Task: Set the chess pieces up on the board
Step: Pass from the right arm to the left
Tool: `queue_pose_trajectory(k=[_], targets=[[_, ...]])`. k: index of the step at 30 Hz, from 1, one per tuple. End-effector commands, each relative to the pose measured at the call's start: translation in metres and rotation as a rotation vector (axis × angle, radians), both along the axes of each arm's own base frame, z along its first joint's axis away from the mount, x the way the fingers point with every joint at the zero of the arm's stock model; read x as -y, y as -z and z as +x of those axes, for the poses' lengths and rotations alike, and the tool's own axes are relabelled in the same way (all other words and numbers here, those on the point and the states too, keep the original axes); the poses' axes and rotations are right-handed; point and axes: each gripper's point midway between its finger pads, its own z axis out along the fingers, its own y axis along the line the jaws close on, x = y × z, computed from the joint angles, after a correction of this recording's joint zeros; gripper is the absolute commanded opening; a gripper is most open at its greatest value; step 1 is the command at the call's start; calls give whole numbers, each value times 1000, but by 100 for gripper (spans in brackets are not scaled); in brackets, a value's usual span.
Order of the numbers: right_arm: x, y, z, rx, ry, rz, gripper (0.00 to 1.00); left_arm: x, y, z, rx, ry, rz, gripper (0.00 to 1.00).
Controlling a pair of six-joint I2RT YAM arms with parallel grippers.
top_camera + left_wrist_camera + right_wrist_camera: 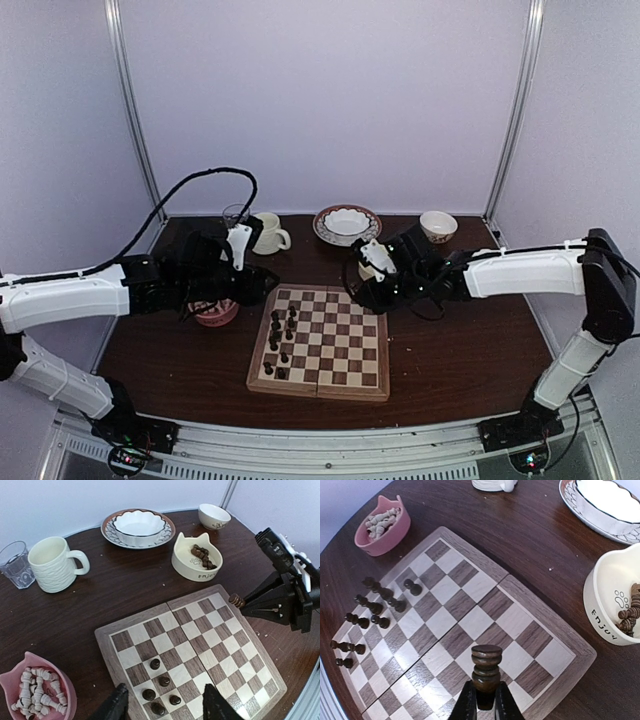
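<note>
The wooden chequered board point(322, 345) lies mid-table; it also shows in the left wrist view point(200, 640) and the right wrist view point(470, 625). Several dark chess pieces point(280, 335) stand on its left side, seen also in the left wrist view point(161, 690) and the right wrist view point(375, 602). My right gripper point(485, 700) is shut on a dark brown piece point(486, 672) and holds it above the board's far right corner point(372, 275); the piece's tip shows in the left wrist view point(236, 600). My left gripper point(162, 707) is open and empty above the board's left edge point(255, 282).
A pink bowl of cream pieces point(215, 312) sits left of the board. A cream cat-ear bowl of dark pieces point(196, 556) stands beyond the board's far right corner. A cream mug point(268, 233), a glass point(15, 564), a plate with a white bowl point(346, 224) and a small bowl point(437, 226) stand at the back.
</note>
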Motion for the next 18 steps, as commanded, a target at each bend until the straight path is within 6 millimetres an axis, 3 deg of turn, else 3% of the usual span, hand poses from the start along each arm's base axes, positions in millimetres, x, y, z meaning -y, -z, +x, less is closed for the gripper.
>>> queue_pose_trajectory(k=[1,4,10,18], targets=[[-16,-39,-2,139,11,192,11,28,-16,-5,-19,112,-126,59],[-33,-54,-19,213,-45,245,11,40,-11,-11,-56,186,-187,63],[-42,-78,-52,336,-116,284,11,70,-18,-30,-116,355,-318,57],[-65,-84,-83,361,-277,305,12,90,-9,-40,-207,449,-367,58]])
